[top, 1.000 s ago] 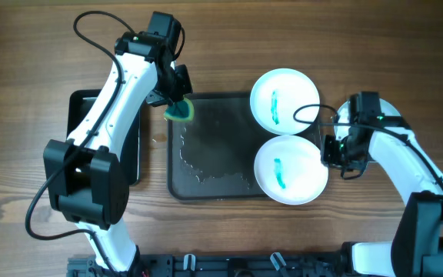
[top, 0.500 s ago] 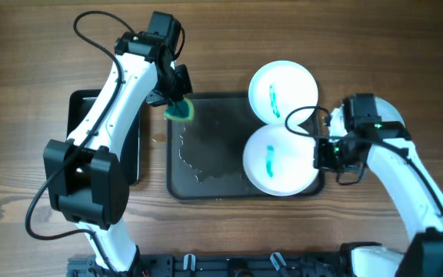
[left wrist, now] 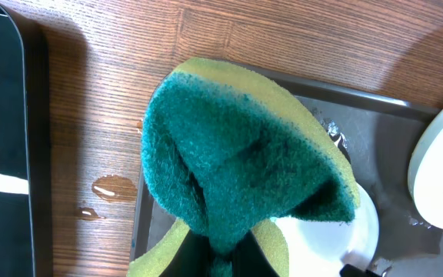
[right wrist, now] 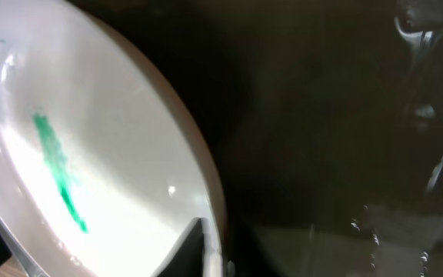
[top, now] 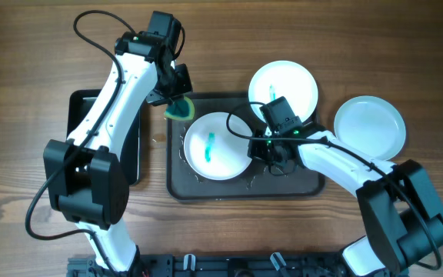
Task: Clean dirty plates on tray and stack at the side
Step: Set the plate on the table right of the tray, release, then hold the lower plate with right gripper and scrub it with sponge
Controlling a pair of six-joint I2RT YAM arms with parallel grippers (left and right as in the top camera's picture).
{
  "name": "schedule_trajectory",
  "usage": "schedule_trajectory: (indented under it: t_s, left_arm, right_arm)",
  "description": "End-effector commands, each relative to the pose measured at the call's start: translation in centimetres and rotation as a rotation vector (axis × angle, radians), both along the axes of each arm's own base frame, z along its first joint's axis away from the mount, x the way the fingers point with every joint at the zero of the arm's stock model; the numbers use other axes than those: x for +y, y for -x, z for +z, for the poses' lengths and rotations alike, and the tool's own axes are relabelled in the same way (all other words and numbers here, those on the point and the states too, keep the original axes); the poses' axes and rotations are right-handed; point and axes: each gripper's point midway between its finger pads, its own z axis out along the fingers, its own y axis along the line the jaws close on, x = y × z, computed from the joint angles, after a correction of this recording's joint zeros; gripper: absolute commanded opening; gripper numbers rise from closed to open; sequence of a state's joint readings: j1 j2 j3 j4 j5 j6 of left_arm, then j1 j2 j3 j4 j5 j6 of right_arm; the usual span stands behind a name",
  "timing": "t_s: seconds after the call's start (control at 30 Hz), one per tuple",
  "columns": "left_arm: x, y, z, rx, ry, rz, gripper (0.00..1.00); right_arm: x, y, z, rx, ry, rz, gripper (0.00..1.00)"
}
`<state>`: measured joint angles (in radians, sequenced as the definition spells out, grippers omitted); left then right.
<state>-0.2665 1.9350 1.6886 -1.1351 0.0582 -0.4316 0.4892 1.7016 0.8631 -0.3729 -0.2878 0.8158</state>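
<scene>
Side tray point(top: 134, 146): black, at the left of the counter point(top: 21, 92), partly under the left arm.
Left gripper point(top: 174, 101): closed on a green-and-yellow sponge point(left wrist: 244, 169), over the main tray's upper-left corner.
Main tray point(top: 214, 187): dark, wet, central.
Stained plate point(top: 214, 146): white with a green streak, lay on the main tray's left half.
Right gripper point(top: 271, 150): pinched that plate's right rim.
Second stained plate point(top: 284, 86): overlapped the main tray's upper-right edge.
Clean plate point(top: 369, 127): on the counter, far right.

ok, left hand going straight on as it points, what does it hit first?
Probably the tray near its corner, sponge first; depth unclear, the dirty plate sits just beside.
</scene>
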Motion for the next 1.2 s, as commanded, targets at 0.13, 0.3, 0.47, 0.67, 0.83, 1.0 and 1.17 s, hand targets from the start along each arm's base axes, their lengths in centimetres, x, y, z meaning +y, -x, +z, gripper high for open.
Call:
schedule_trajectory:
  t_s: [0.13, 0.3, 0.47, 0.67, 0.83, 1.0, 1.17]
  left_arm:
    - [-0.2, 0.0, 1.1, -0.021, 0.017, -0.011, 0.04]
    - [0.0, 1.8, -1.2, 0.050, -0.002, -0.018, 0.04]
    - [-1.8, 4.0, -2.8, 0.107, -0.002, -0.081, 0.04]
    - [-4.9, 6.5, -8.6, 0.091, 0.006, -0.246, 0.04]
    - [-4.4, 6.1, -12.0, 0.048, 0.000, -0.232, 0.04]
    - [-12.4, 10.2, -9.3, 0.123, 0.485, -0.535, 0.04]
    - [-10.1, 6.8, -10.6, 0.050, 0.308, -0.367, 0.04]
  right_arm:
    - [-0.3, -2.8, 0.8, -0.128, 0.016, 0.044, 0.18]
    - [0.7, -2.9, -0.5, -0.110, -0.024, 0.075, 0.04]
    - [1.2, -2.7, -0.9, -0.091, -0.049, 0.082, 0.04]
    - [1.5, -2.7, -0.7, -0.090, -0.068, 0.089, 0.04]
    - [1.7, -2.6, -0.6, -0.092, -0.078, 0.098, 0.04]
    - [1.7, -2.6, -0.6, -0.092, -0.079, 0.099, 0.04]
    - [1.8, -2.6, -0.6, -0.089, -0.084, 0.102, 0.04]
